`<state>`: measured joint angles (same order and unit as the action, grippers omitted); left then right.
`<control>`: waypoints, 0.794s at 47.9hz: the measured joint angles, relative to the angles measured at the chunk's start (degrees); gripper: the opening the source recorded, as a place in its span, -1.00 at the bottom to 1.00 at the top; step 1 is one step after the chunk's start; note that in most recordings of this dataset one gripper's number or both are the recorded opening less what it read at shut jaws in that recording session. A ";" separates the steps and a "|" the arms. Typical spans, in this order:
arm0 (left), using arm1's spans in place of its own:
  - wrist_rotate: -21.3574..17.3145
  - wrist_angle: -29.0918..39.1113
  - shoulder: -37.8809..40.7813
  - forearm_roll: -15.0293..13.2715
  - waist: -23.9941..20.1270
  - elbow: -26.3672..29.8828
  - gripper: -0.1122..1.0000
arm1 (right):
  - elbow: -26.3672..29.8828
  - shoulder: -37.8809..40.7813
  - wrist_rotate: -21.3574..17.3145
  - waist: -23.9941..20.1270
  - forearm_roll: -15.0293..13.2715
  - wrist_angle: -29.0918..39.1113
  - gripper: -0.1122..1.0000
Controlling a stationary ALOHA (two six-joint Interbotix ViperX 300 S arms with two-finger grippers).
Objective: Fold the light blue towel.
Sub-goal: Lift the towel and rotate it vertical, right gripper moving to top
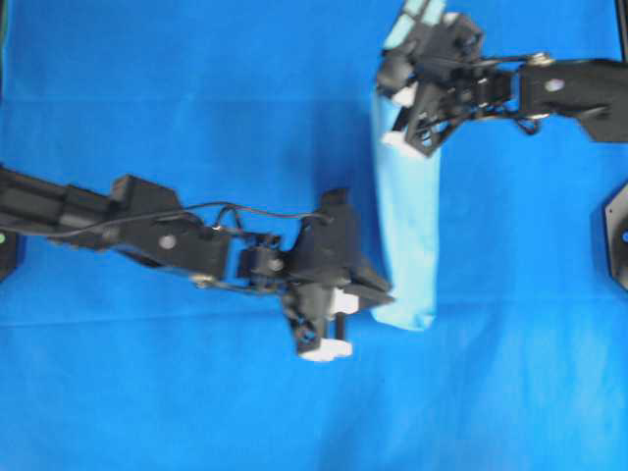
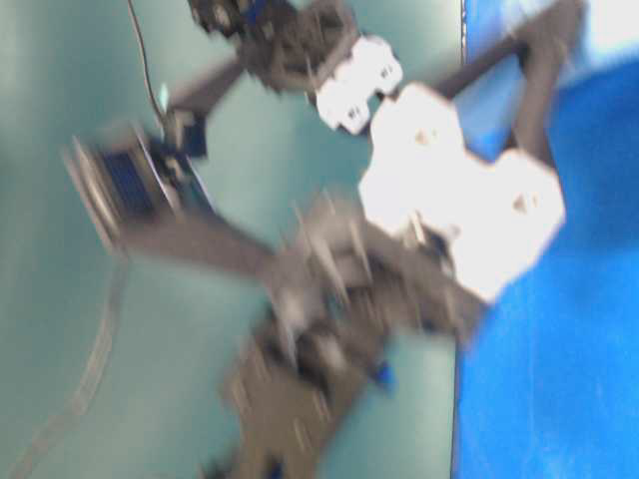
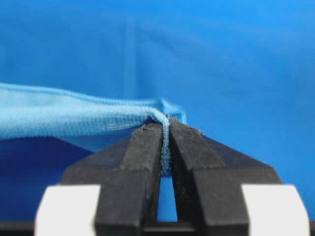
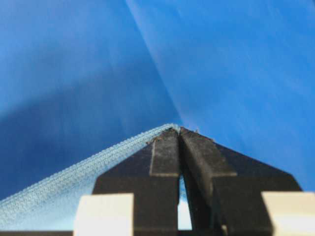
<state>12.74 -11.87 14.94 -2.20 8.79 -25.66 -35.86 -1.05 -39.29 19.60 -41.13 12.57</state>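
A: On the worktop (image 1: 147, 88), where is the towel (image 1: 407, 226) lying?

B: It is stretching as a long narrow band right of centre in the overhead view — running from near the top down to an end below the middle. A darker blue sheet (image 1: 196, 392) is covering the worktop under it.

A: And the left hand (image 1: 378, 299)?

B: It is sitting at the band's lower end. In the left wrist view the left hand (image 3: 166, 129) is pinching the towel (image 3: 74, 120), its fingers (image 3: 145, 147) nearly touching with the hem squeezed between them.

A: The right hand (image 1: 404, 116)?

B: It is reaching in from the right, at the band's upper end. In its own wrist view the right hand (image 4: 174, 132) is clamping a corner of the towel (image 4: 59, 196) — tips pressed together, cloth trailing off to the lower left.

A: Anything from the table-level view?

B: It is showing mostly blurred arm parts; some of the towel can be made out at the upper right.
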 measured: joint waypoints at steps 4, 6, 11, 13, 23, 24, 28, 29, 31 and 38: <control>1.85 -1.93 -1.58 -0.09 0.35 -3.78 -0.77 | 1.93 2.29 0.09 0.00 0.00 -0.88 -0.77; 2.37 -2.64 -2.11 0.00 0.44 -5.27 -0.77 | 2.81 3.16 0.18 -0.09 0.00 -1.32 -0.77; 2.64 -3.87 -2.90 -0.09 0.62 -7.65 -0.77 | 4.31 4.48 0.18 -0.09 0.00 -2.37 -0.77; 2.64 -4.04 -2.90 -0.09 0.62 -8.00 -0.77 | 4.48 4.75 0.18 0.00 0.00 -2.90 -0.77; 2.64 -4.39 -2.72 -0.09 0.53 -8.35 -0.77 | 4.57 4.92 0.18 0.00 -0.09 -4.75 -0.77; 2.64 -4.39 -2.64 0.00 0.53 -8.35 -0.77 | 4.57 4.92 0.18 0.00 -0.09 -4.83 -0.77; 2.64 -4.31 -2.20 0.00 0.35 -8.35 -0.77 | 4.57 4.92 0.18 0.00 -0.09 -4.92 -0.77; 2.64 -4.31 -2.20 -0.09 0.35 -8.35 -0.76 | 4.48 5.01 0.18 0.00 -0.09 -4.92 -0.77; 2.64 -4.39 -2.20 -0.09 0.35 -8.35 -0.75 | 4.48 5.19 0.26 0.00 -0.09 -4.92 -0.77; 2.64 -4.39 -2.11 0.00 0.35 -8.35 -0.34 | 4.48 5.63 0.26 0.26 -0.09 -4.92 -0.76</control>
<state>15.38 -16.26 12.83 -2.20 9.14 -34.01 -31.38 4.57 -39.02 19.86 -41.22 7.65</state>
